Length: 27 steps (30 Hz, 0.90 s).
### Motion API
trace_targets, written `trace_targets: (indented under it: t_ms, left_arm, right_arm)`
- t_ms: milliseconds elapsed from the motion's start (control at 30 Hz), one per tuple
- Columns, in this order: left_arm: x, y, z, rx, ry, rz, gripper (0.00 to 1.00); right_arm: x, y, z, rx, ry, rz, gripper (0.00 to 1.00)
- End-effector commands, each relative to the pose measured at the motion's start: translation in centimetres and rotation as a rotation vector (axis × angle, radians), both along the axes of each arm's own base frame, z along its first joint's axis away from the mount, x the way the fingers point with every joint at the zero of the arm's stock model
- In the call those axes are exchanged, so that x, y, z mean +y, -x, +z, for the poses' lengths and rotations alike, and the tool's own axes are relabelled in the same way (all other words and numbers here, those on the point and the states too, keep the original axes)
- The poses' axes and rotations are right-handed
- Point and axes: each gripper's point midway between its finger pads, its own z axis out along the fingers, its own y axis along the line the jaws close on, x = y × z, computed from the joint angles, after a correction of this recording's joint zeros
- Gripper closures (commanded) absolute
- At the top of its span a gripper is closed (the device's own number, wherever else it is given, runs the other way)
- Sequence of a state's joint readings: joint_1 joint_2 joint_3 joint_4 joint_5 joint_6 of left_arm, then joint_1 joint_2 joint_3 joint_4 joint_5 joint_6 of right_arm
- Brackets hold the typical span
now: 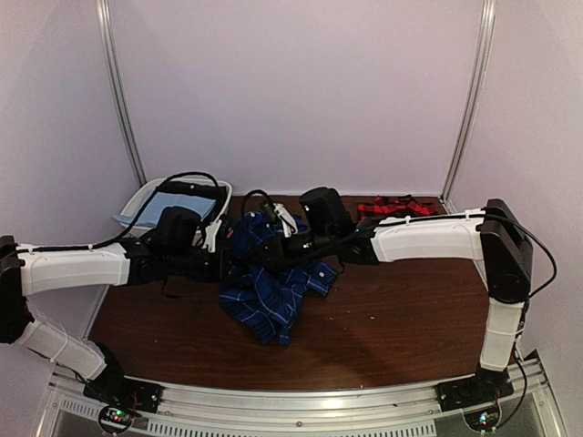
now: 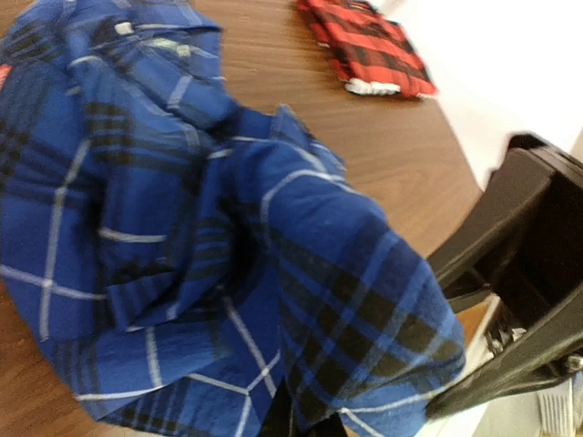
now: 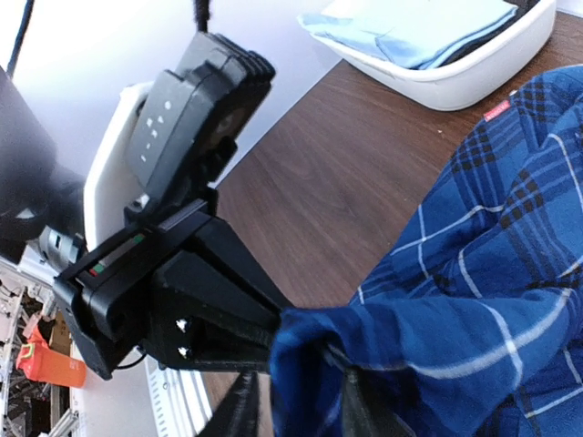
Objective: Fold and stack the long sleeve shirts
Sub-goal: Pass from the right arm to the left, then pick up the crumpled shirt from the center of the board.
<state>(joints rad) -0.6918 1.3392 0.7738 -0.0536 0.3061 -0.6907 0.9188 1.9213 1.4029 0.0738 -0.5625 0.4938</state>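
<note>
The dark blue plaid shirt (image 1: pixel 269 291) hangs bunched between my two grippers over the middle of the table, its lower part resting on the wood. My left gripper (image 3: pixel 273 332) is shut on an edge of this shirt (image 3: pixel 492 300); in the left wrist view its fingertips show at the bottom edge. My right gripper (image 3: pixel 301 410) meets it from the right with its fingers parted and a fold of the shirt lying between them. The red-and-black check shirt (image 1: pixel 396 208) lies folded at the back right (image 2: pixel 369 50).
A white bin (image 1: pixel 137 205) at the back left corner holds a light blue cloth (image 1: pixel 187 202) and a black garment. Both arms reach inward across the table. White walls stand behind and at both sides.
</note>
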Motion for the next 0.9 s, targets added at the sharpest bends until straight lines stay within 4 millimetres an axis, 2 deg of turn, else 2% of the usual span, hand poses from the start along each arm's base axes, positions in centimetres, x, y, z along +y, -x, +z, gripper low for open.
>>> trace_targets:
  t_ms: [0, 67, 133, 267, 367, 533, 667, 867]
  left_arm:
    - [4.3, -2.2, -0.5, 0.021, -0.158, 0.262, 1.0]
    - [6.6, -2.5, -0.9, 0.04, -0.227, 0.363, 1.0]
    - [7.8, -2.4, -0.6, 0.039, -0.248, 0.415, 1.0]
    - [9.0, -2.2, 0.4, 0.032, -0.258, 0.462, 1.0]
    - [9.2, -2.3, 1.0, 0.021, -0.256, 0.467, 1.0]
    - [8.8, -2.3, 1.3, 0.027, -0.253, 0.448, 1.0]
    - [8.4, -2.4, 1.7, 0.022, -0.244, 0.435, 1.0]
    - [7.9, -2.6, 2.4, 0.015, -0.23, 0.42, 1.0]
  right_arm:
    - [-3.1, -3.6, 0.2, -0.054, 0.049, -0.135, 0.53]
    - [-5.2, -5.3, -0.8, -0.066, 0.102, -0.206, 0.41]
    - [-7.7, -7.0, -2.5, -0.073, 0.183, -0.276, 0.34]
    - [-11.5, -9.8, -5.6, -0.107, 0.338, -0.384, 0.22]
    - [-13.0, -11.4, -7.4, -0.142, 0.433, -0.43, 0.15]
    - [-12.6, -12.8, -10.0, -0.147, 0.509, -0.403, 0.07]
    - [-11.5, -12.7, -12.2, -0.105, 0.526, -0.355, 0.06]
    - [-10.2, -12.1, -13.6, -0.035, 0.478, -0.318, 0.22]
